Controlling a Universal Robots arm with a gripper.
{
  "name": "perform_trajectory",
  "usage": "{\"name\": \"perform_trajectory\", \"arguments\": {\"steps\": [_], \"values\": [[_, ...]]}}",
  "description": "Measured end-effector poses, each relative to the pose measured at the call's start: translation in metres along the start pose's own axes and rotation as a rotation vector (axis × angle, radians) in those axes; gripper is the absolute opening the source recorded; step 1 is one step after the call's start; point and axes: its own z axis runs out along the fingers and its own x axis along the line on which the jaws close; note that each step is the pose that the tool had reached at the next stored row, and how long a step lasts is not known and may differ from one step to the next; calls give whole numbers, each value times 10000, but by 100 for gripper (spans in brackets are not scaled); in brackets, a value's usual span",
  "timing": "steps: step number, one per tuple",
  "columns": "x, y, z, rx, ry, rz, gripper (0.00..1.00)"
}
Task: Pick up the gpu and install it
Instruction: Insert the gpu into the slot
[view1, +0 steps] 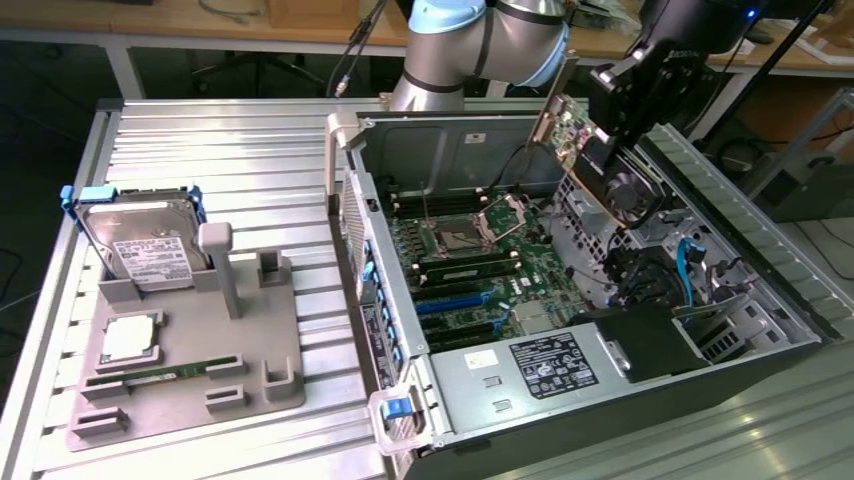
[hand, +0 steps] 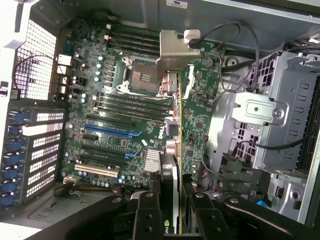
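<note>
I see the gpu (view1: 617, 188), a dark card with a round fan and a long silvery bracket (view1: 553, 98), hanging tilted above the open computer case (view1: 467, 125). My black gripper (view1: 603, 150) is shut on the card from above. In the wrist view the gpu (hand: 169, 172) runs edge-on away from my gripper (hand: 172, 212), clamped between the two black fingers (hand: 147, 215), and its bracket (hand: 175, 50) sticks out at the far end. Below it lies the green motherboard (hand: 115, 100) with its blue expansion slots (hand: 107, 129). The card is held clear of the board.
A grey fixture (view1: 260, 375) at the exterior view's left holds a silver hard drive in a blue frame (view1: 140, 245), a square chip (view1: 127, 340) and a green memory stick (view1: 167, 372). Inside the case are a power supply (view1: 554, 365), a metal drive cage (hand: 272, 115) and loose cables (view1: 687, 265).
</note>
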Motion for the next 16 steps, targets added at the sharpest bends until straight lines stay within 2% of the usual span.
{"name": "perform_trajectory", "arguments": {"steps": [16], "values": [[0,0,0,-3,1,-1208,27]]}}
